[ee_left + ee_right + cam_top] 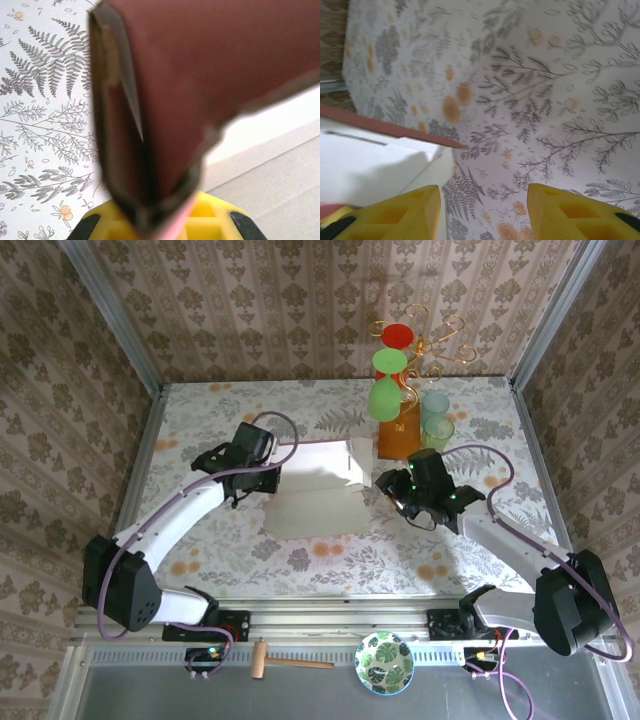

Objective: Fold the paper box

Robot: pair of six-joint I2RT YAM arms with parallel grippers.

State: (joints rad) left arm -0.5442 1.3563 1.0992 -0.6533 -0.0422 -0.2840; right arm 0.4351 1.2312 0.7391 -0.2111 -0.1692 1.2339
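The paper box (315, 502) lies at the table's middle as a pale whitish sheet, with one flap (354, 462) raised at its far right. My left gripper (262, 478) is at the box's left edge. In the left wrist view a folded pink-brown flap (190, 75) is pinched between the yellow fingers (220, 220), so the left gripper (160, 222) is shut on it. My right gripper (395, 485) hovers just right of the box. In the right wrist view its yellow fingers (570, 210) stand apart over bare tablecloth, and the right gripper (484, 202) is open beside the box's corner (370, 160).
An orange-brown wooden block (398, 432) and stacked pale green cups (436, 420) stand behind the right gripper. A wire stand with red and green discs (392, 365) rises at the back. A small mallet (285, 662) and a patterned plate (385, 662) lie below the table's near rail.
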